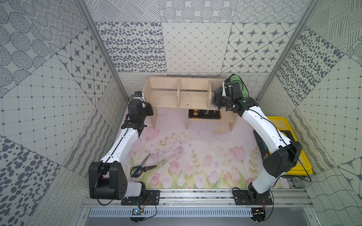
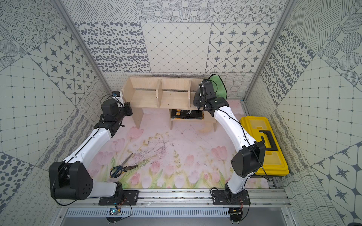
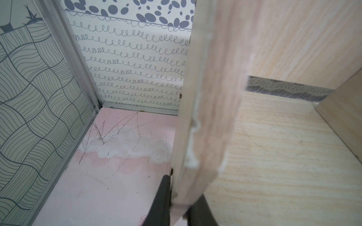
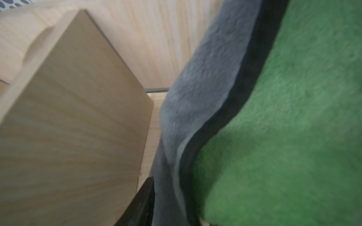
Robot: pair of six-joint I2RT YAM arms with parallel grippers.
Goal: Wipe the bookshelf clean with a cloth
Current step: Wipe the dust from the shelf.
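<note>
Cloth [image 2: 218,86] hangs at the right end of the bookshelf [image 1: 188,97], right up against the right jaws. I cannot tell if they grip it. Left jaws pinch the shelf's left side panel, well apart from the cloth.

Blue-handled scissors [image 1: 141,166] lie splayed on the floral table [image 1: 195,156] up front, a black book [image 1: 204,114] sits farther back, and a yellow toolbox [image 2: 274,160] stands at the right edge.
</note>
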